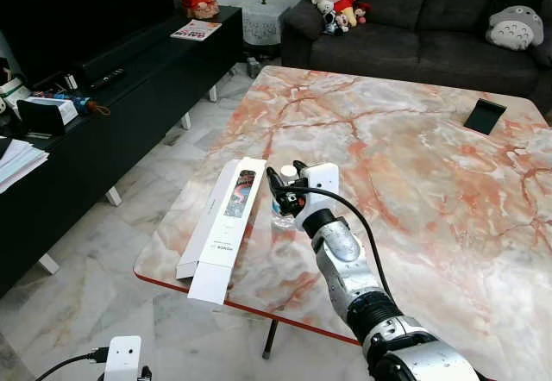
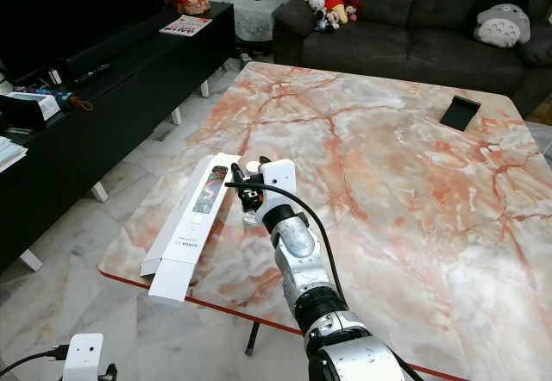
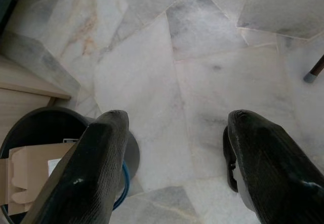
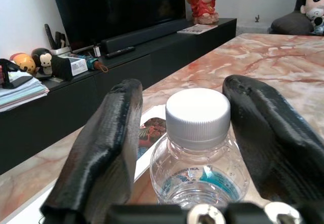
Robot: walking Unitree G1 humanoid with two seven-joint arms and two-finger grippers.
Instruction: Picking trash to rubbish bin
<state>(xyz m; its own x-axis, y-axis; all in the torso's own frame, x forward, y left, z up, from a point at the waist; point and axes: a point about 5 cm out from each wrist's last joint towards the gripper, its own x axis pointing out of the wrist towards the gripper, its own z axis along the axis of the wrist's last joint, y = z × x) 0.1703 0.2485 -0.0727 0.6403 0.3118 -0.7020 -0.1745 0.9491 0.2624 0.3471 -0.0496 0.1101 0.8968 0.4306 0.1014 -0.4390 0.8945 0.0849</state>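
Straddling the clear plastic bottle [image 4: 198, 153] on the marble table [image 1: 414, 165] with fingers wide, the right gripper [image 1: 282, 193] hasn't gripped yet; lifting and binning in the rubbish bin [image 3: 35, 127] remain.

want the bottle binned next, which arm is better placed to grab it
Right. The right claw is already open around the clear plastic bottle on the marble table, a finger on each side of its white cap. The left claw hangs low over the floor by the rubbish bin.
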